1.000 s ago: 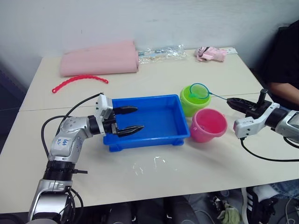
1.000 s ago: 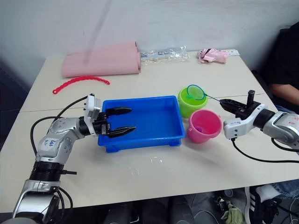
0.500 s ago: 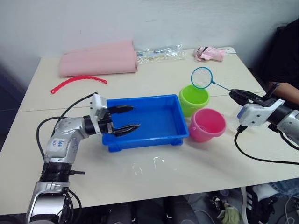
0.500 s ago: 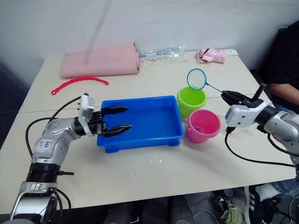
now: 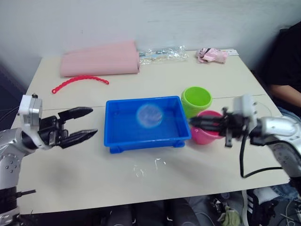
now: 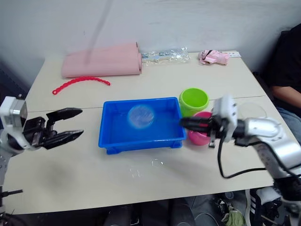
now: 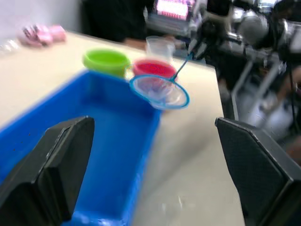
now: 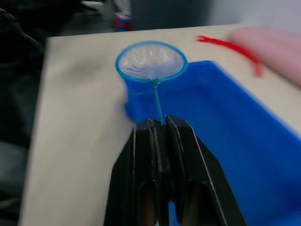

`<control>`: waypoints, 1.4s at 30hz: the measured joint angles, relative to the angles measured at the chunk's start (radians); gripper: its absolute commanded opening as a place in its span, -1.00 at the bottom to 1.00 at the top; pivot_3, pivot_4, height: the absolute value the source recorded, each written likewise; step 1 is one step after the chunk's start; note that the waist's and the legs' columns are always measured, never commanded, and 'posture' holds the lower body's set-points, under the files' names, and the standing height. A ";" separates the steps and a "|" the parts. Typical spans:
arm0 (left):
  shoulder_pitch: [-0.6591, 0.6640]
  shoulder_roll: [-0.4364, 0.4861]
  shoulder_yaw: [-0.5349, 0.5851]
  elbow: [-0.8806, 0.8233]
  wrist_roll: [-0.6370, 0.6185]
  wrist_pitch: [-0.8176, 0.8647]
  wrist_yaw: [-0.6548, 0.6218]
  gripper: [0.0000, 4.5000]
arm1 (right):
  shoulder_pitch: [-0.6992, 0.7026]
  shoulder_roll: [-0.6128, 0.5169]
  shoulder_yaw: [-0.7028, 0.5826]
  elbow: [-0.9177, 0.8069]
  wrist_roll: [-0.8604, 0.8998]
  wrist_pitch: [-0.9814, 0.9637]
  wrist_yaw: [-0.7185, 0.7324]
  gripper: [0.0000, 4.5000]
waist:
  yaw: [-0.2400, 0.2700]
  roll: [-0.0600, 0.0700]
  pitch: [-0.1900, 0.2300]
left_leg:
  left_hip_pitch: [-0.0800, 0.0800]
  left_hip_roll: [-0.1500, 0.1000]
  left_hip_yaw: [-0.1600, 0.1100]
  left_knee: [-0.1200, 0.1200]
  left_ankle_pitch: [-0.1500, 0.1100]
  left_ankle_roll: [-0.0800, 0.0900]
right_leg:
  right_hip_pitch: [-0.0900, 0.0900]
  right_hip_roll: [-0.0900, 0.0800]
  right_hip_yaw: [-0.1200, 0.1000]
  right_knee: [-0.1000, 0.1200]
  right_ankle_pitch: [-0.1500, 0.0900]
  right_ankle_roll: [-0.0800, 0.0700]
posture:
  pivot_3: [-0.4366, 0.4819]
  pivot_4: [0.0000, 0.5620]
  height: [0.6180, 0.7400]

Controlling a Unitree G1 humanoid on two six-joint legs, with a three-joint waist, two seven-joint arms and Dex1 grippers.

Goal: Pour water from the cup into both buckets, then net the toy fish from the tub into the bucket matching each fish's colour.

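While pinching net (image 8: pixel 151 62), right hand (image 8: pixel 160 129) level.

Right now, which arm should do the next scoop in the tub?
Right. The right gripper is shut on the net, which hangs over the tub. The left gripper is open beside the tub.

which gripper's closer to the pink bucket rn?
Right. The right gripper sits right at the pink bucket, shut on the net. The left gripper is open, beyond the tub.
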 measured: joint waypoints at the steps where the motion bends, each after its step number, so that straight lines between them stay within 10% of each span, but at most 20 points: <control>1: 0.044 0.007 0.010 -0.012 0.016 -0.027 -0.022 0.99 | 0.004 0.038 0.030 0.018 -0.034 -0.009 0.011 -1.00 | 0.000 0.000 0.000 | 0.000 0.000 0.001 0.000 0.000 0.000 | -0.001 0.001 0.000 0.001 0.000 0.000 | -0.05 -0.47 1.00; 8: 0.259 0.007 0.011 -0.050 0.107 -0.166 -0.121 0.99 | 0.014 0.206 0.141 0.234 -0.263 -0.179 0.113 -1.00 | 0.002 -0.001 -0.001 | 0.000 -0.002 0.000 0.001 0.000 0.000 | -0.002 -0.001 -0.001 0.003 -0.001 -0.001 | -0.05 -0.47 1.00; 20: 0.233 -0.014 -0.023 -0.082 0.106 -0.186 -0.076 0.99 | -0.022 0.373 0.196 0.538 -0.497 -0.425 0.142 -1.00 | -0.004 -0.001 0.000 | 0.000 0.001 0.000 0.001 -0.001 -0.002 | -0.003 0.001 0.000 0.005 -0.002 -0.003 | -0.05 -0.47 1.00; 29: 0.235 -0.005 -0.019 0.086 0.119 -0.244 -0.138 1.00 | 0.015 0.338 0.119 0.446 -0.422 -0.363 0.188 0.89 | -0.001 -0.001 0.000 | 0.000 0.001 0.000 0.001 -0.001 -0.002 | -0.003 0.000 0.000 0.005 -0.002 -0.004 | -0.05 -0.47 1.00; 42: 0.359 -0.074 0.143 0.148 0.236 -0.366 0.068 1.00 | 0.253 -0.016 -0.318 0.081 -0.215 -0.210 0.220 0.98 | 0.002 -0.001 -0.001 | 0.001 0.002 -0.001 -0.001 -0.004 -0.003 | -0.002 -0.002 -0.002 0.003 -0.002 -0.004 | -0.05 -0.47 1.00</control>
